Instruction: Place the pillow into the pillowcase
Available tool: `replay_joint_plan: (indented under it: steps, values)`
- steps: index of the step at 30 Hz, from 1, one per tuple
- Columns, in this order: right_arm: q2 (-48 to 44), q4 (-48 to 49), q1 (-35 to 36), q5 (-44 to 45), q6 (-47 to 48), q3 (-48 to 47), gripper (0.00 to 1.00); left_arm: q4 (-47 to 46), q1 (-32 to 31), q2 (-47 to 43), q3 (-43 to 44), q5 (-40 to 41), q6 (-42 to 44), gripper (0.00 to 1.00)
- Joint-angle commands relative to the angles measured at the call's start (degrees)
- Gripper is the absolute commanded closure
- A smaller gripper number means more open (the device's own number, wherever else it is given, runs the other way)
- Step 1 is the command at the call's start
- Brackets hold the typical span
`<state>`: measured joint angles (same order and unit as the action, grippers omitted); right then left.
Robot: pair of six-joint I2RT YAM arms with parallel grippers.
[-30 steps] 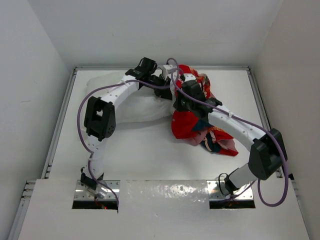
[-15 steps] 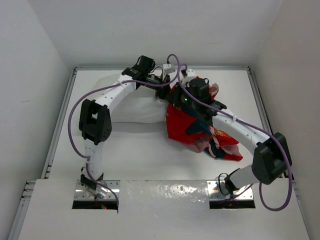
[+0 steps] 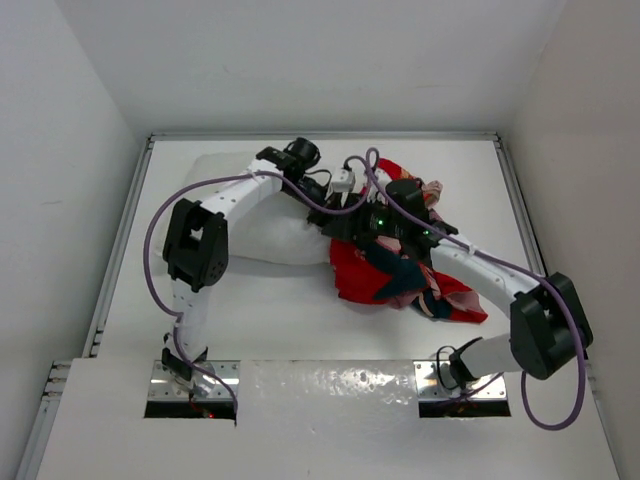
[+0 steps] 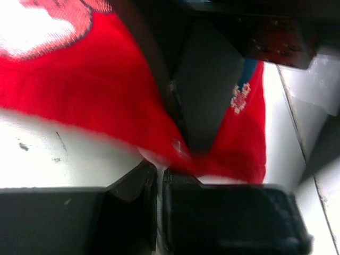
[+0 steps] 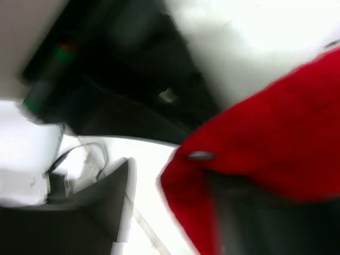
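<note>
The white pillow [image 3: 255,215] lies at the back left of the table. The red pillowcase [image 3: 385,270] is bunched against its right end. My left gripper [image 4: 159,172] is shut on a thin edge of the white pillow, over the pillow's right end [image 3: 345,188]. My right gripper [image 5: 162,194] is open just right of it [image 3: 350,222]. Its left finger [image 5: 109,199] is bare, and red cloth [image 5: 265,138] drapes over the right one. The white table top shows in the gap. Both wrist views are blurred.
Raised rails [image 3: 125,230] border the white table on the left, back and right. The two arms' purple cables [image 3: 160,225] loop over the work area. The left arm's elbow [image 3: 195,250] stands over the pillow's near left side.
My right gripper has opened and let go of the pillowcase, and that arm has moved nearer. The red cloth has sunk lower. The left wrist has shifted slightly right, still gripping.
</note>
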<state>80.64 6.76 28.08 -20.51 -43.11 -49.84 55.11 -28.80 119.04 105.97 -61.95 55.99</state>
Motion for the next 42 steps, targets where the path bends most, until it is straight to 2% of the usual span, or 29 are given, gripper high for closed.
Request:
replay_joint_plan:
  steps: [1, 2, 3, 4, 6, 10, 11, 12, 15, 17, 18, 19, 20, 22, 25, 27, 31, 37, 42]
  values:
    - [-2.2, 4.3, -1.1, 8.7, 1.8, 0.8, 0.31, 14.3, -6.6, -2.8, -3.8, -11.9, 7.6, 1.00]
    - [-6.5, 0.8, -1.3, 10.6, 2.8, 2.6, 0.08, 17.2, -6.3, -2.9, -4.7, -11.9, 9.5, 1.00]
    - [-8.7, -1.1, -1.4, 12.9, 3.3, 3.1, 0.01, 18.6, -5.8, -2.9, -5.3, -12.3, 12.9, 1.00]
    - [-12.4, -5.6, -1.7, 16.9, 4.1, 2.7, 0.01, 20.3, -5.1, -3.1, -5.9, -12.9, 13.8, 1.00]
    - [-14.6, -12.3, -3.3, 19.2, 6.2, -0.6, 0.01, 20.4, -4.7, -3.0, -7.5, -13.0, 13.6, 1.00]
    - [-13.6, -22.3, -4.2, 23.0, 10.7, -10.0, 0.02, 20.4, -4.8, -2.6, -9.3, -10.8, 14.5, 0.98]
    - [-11.8, -23.6, -4.4, 23.9, 11.0, -11.7, 0.05, 20.4, -4.9, -2.6, -9.8, -10.4, 14.7, 0.98]
    - [-11.0, -25.2, -4.8, 25.0, 11.2, -14.5, 0.27, 20.4, -4.8, -2.7, -10.1, -10.2, 14.9, 0.98]
    - [-6.9, -25.7, -7.0, 29.4, 10.4, -18.3, 0.74, 20.3, -4.8, -2.8, -10.6, -9.0, 15.8, 0.98]
    - [-4.6, -25.1, -8.1, 32.4, 10.2, -20.1, 0.74, 20.3, -4.9, -2.8, -10.8, -8.5, 15.8, 0.98]
    - [-1.7, -25.2, -8.4, 33.2, 10.2, -22.5, 0.73, 20.3, -4.9, -2.7, -10.8, -8.3, 15.9, 0.98]
    - [-0.1, -25.4, -9.0, 34.1, 10.3, -23.9, 0.53, 20.3, -4.9, -2.7, -11.0, -8.2, 15.9, 0.97]
    - [1.6, -25.5, -9.4, 35.3, 10.7, -25.0, 0.38, 20.3, -4.9, -2.6, -11.1, -7.9, 15.8, 0.97]
    - [6.3, -25.3, -10.6, 34.8, 11.8, -28.3, 0.20, 20.2, -4.9, -2.8, -11.1, -7.5, 15.9, 0.95]
    - [12.5, -23.8, -16.3, 26.9, 12.6, -31.8, 0.09, 20.3, -4.8, -3.2, -10.9, -5.4, 15.7, 0.91]
    - [16.5, -25.7, -18.0, 16.4, 13.8, -37.2, 0.06, 19.8, -4.8, -3.1, -10.7, -4.4, 15.0, 0.89]
    - [25.2, -32.3, -18.5, 7.5, 20.2, -45.3, 0.05, 17.1, -4.7, -2.4, -9.5, -2.4, 11.3, 0.88]
    - [24.7, -33.7, -18.5, -2.4, 20.2, -40.2, 0.05, 17.6, -4.2, -1.3, -6.9, -1.5, 10.8, 0.88]
    - [25.3, -33.4, -18.2, -6.8, 19.4, -35.7, 0.06, 18.3, -3.7, -0.7, -5.3, -0.3, 11.1, 0.87]
